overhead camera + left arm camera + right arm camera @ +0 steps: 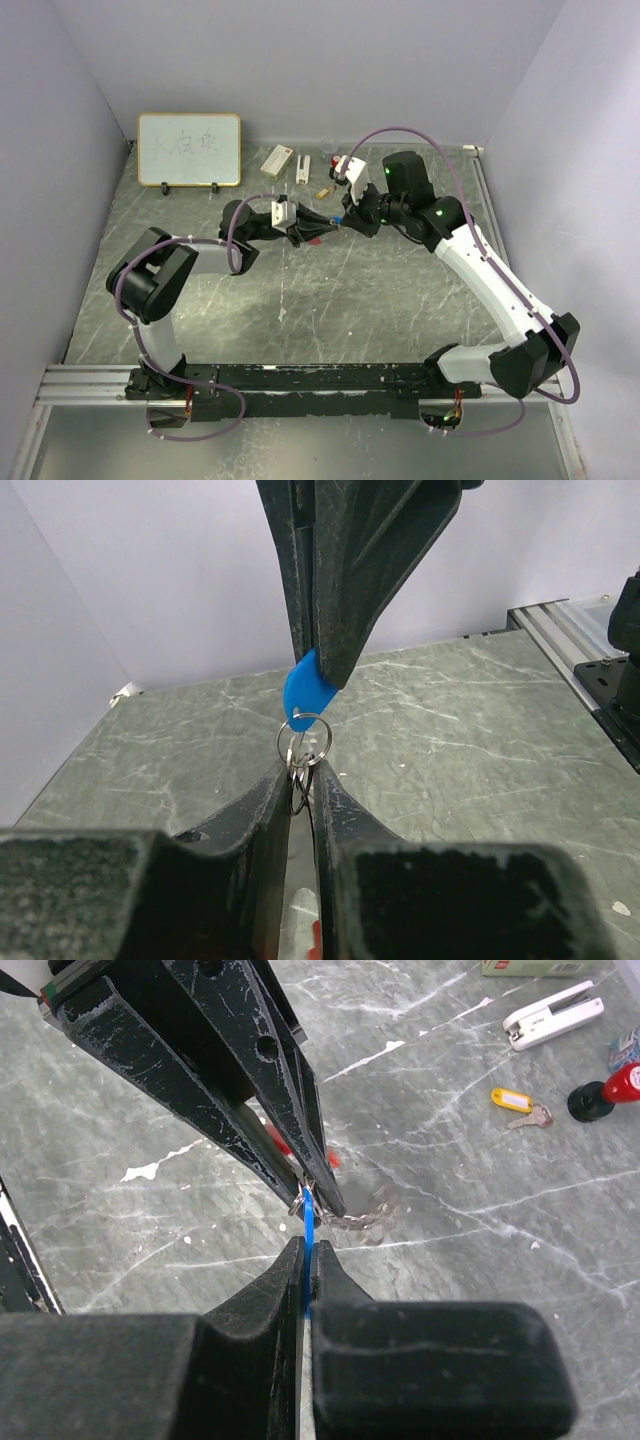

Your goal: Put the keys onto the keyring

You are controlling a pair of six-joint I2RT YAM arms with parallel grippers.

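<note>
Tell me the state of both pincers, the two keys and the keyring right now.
left pincer, shut on the keyring.
right pincer, shut on the blue key, gripping its head.
keyring, held off the table, chain dangling.
blue key, held in the air, meeting the keyring; whether threaded, cannot tell.
yellow key, lying loose on the table, untouched.
</note>
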